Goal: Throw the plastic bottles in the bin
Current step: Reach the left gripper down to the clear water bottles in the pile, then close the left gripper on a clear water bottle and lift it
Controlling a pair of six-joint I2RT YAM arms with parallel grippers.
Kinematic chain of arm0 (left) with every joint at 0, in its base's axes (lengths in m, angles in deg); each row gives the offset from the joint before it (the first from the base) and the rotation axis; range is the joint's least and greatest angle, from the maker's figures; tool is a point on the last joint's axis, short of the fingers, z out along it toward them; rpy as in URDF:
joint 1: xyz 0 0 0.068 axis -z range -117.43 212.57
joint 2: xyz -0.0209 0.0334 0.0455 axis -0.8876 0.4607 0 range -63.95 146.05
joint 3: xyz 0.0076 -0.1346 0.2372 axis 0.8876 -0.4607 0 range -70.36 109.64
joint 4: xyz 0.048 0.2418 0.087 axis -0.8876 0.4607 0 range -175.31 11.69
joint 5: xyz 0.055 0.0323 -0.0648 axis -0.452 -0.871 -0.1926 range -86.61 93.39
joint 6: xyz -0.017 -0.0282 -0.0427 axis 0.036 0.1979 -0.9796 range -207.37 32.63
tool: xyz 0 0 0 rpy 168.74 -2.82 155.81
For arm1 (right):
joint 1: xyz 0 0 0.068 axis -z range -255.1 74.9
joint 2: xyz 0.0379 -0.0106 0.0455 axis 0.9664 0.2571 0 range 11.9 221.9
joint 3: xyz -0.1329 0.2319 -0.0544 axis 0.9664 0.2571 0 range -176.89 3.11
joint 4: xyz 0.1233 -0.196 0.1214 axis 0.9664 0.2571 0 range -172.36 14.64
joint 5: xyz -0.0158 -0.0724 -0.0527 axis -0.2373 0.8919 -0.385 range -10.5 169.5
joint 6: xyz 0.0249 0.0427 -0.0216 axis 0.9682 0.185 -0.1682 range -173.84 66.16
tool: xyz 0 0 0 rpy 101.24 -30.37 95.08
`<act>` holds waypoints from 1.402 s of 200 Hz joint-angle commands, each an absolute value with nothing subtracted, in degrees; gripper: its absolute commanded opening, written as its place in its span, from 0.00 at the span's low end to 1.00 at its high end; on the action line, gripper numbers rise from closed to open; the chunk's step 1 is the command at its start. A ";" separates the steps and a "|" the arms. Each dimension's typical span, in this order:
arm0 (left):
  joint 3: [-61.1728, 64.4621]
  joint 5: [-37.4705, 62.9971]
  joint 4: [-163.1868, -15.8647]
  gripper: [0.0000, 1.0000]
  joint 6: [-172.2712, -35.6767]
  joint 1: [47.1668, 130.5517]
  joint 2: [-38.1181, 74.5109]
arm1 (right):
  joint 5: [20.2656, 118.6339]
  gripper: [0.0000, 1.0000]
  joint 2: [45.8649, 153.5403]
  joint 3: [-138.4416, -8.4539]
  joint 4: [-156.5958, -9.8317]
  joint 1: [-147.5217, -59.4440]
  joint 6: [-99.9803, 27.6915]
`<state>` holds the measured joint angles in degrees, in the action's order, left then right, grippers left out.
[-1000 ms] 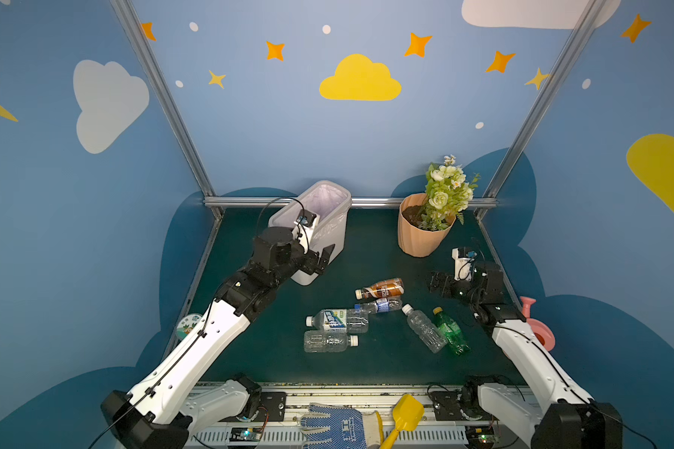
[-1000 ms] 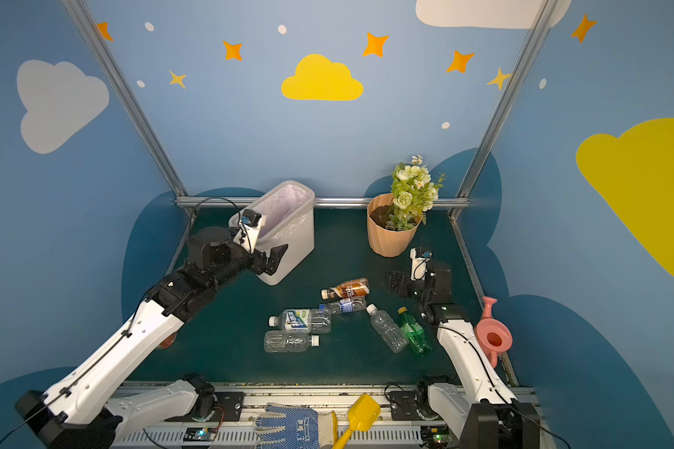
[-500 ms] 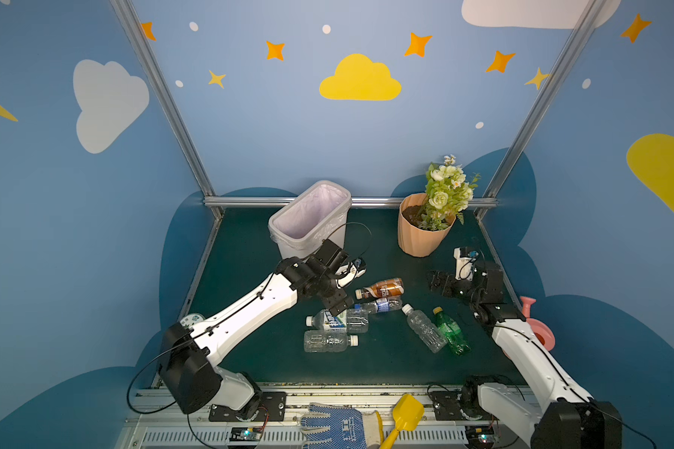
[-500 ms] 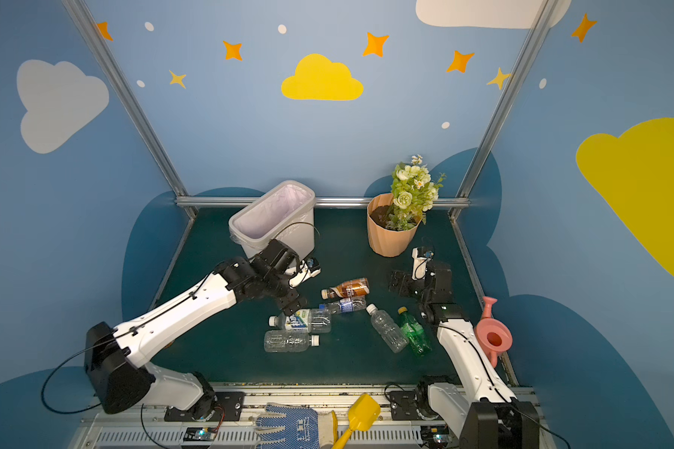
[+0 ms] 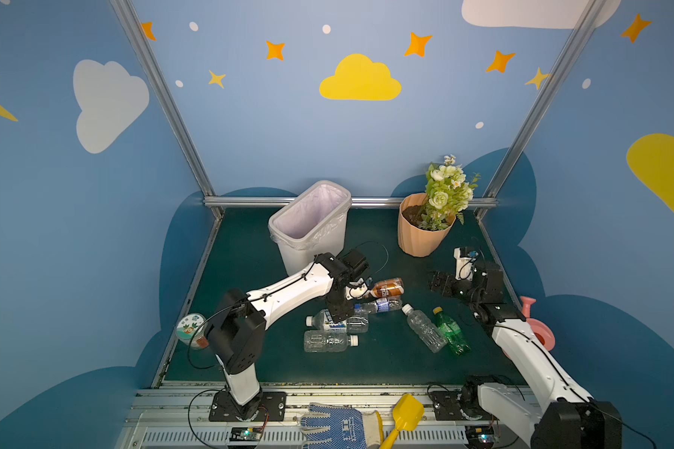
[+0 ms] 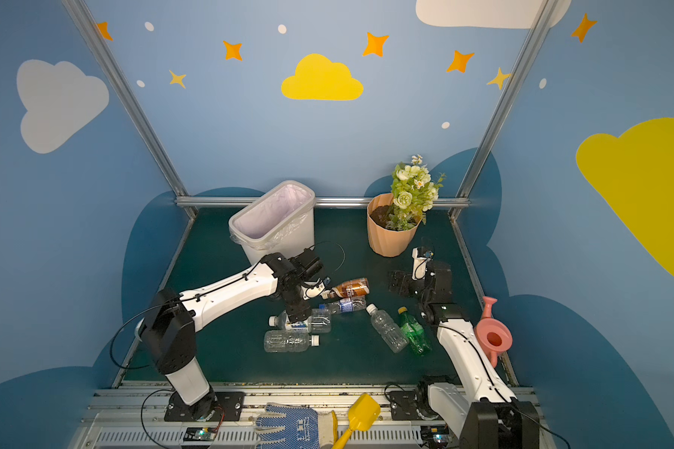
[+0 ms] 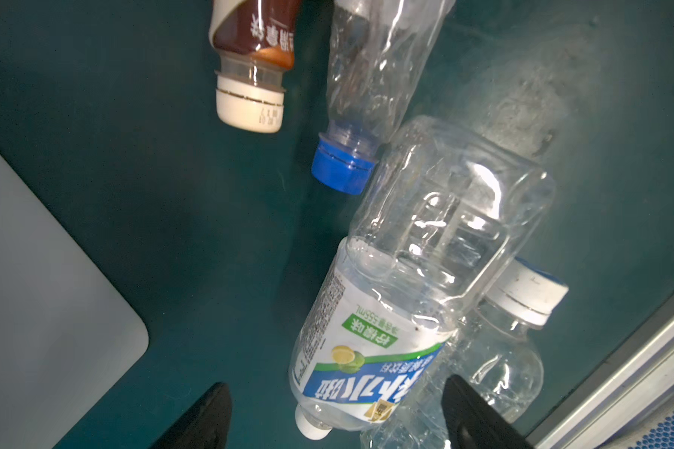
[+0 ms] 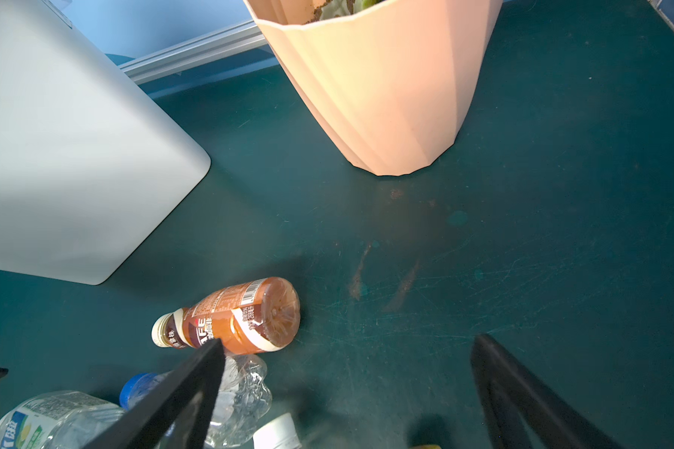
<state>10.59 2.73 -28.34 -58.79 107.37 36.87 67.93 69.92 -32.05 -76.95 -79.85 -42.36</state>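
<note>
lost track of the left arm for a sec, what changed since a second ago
The left claw swung from the bin down to the table and now straddles the blue-and-green-labelled bottle, jaws open either side, nothing gripped yet. The right claw stayed open and still; the other bottles did not move.

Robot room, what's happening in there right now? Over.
Left gripper open, straddling lemon-label bottle. Right gripper open, empty. Bin upright. Clear bottle alongside crowds the grasp.

High front overviews, wrist views near bottles (image 7: 370, 350)
</note>
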 commanded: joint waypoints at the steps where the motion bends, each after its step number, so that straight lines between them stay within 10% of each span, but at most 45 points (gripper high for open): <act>1: 11.02 2.15 -26.12 0.85 -57.66 107.47 37.89 | 68.60 0.97 69.42 -32.09 -75.87 -80.10 -43.23; 280: 9.67 -0.74 -27.71 0.78 -59.37 108.57 48.19 | 68.71 0.97 70.79 -32.68 -75.33 -80.02 -43.70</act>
